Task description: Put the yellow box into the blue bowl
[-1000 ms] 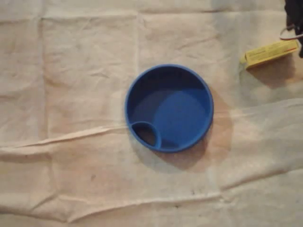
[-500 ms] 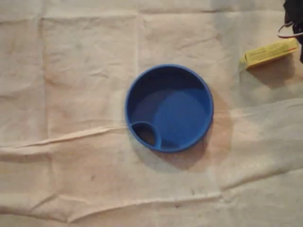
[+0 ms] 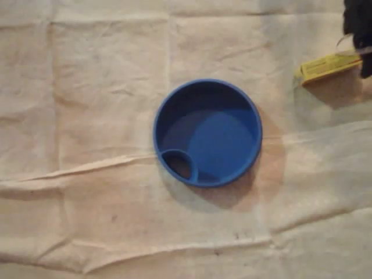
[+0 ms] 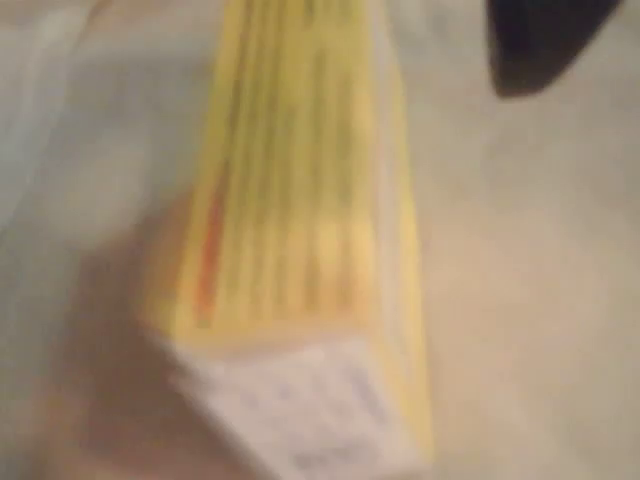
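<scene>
Yellow box (image 3: 326, 68) is seen on the cloth-covered worktop (image 3: 104, 87), well apart from the blue bowl (image 3: 207, 132), with the end effector (image 3: 360, 40) over its right end, its opening not discernible; grasping is judged in hand, and closure is called for next.

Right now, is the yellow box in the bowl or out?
Out. The box lies on the cloth, up and right of the bowl in the overhead view, clear of its rim.

Overhead view faces straight down; wrist view sits close on shared yellow box (image 3: 326, 68) (image 4: 300, 250).
</scene>
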